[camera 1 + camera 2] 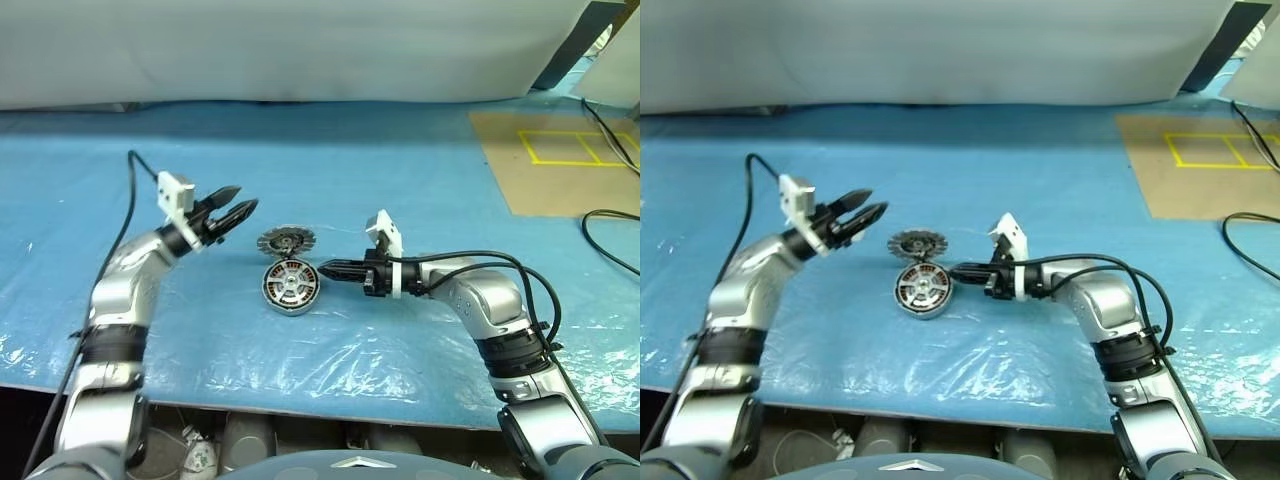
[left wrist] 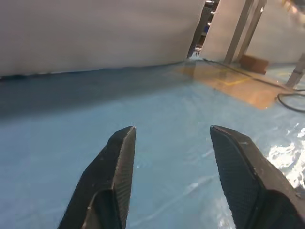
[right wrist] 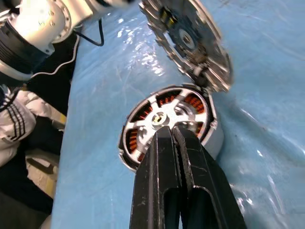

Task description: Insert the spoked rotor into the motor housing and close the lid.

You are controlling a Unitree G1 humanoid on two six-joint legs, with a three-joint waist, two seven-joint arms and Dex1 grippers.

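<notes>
Closed right tool (image 1: 325, 269) beside motor housing (image 1: 291, 286)

The motor housing (image 1: 291, 286), a round silver puck showing copper-orange windings, lies mid-tabletop, nearer the front edge. The spoked rotor (image 3: 167, 121) sits inside it, silver spokes up. The lid (image 1: 285, 241), ribbed with a dark centre, stands tilted, touching it on the far side.

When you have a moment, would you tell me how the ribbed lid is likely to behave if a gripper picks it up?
The lid looks like rigid metal, so it should not flex. It is thin and stands tilted up at the housing's far edge, so it might slide. Being round, it could roll if dropped on edge.
</notes>
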